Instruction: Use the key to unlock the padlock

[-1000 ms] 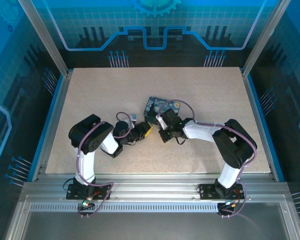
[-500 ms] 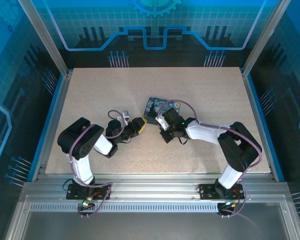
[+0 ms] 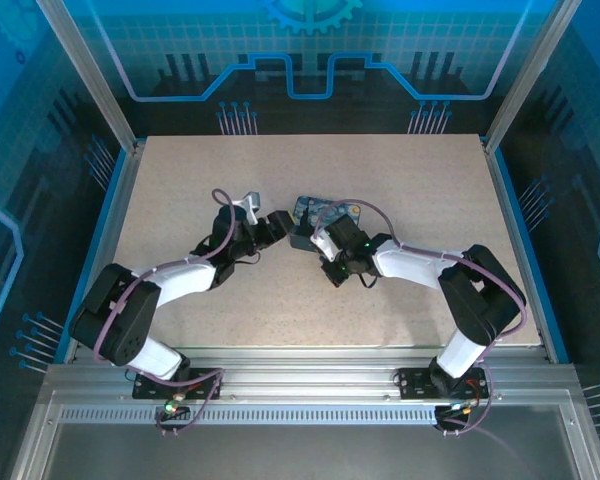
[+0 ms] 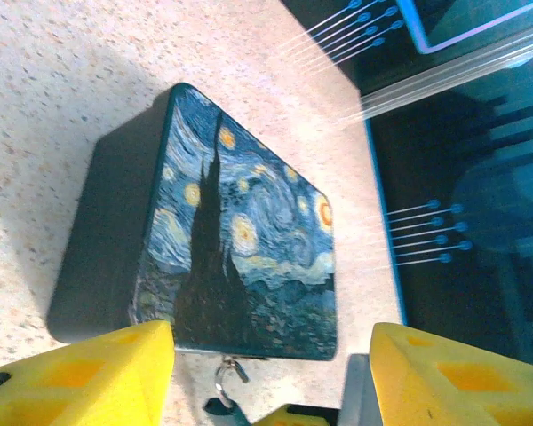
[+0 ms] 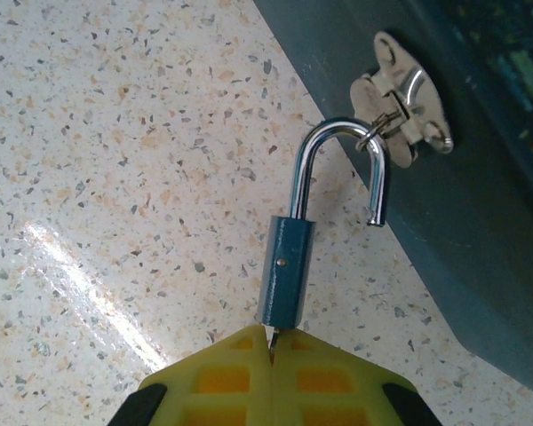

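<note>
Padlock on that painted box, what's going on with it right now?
The right tool pinches the key in the bottom of the blue padlock. Its shackle is open at one end but hangs through the hasp on the painted box. The left tool hovers open beside the box.

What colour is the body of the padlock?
The padlock body is blue, below a silver shackle; the right wrist view shows it best.

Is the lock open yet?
Looks unlocked: one end of the loop is out of the padlock. In hand: the right gripper pinches the key in its bottom. To do: maybe just let go; the loop hangs in the latch on the box; the left gripper is open.
</note>
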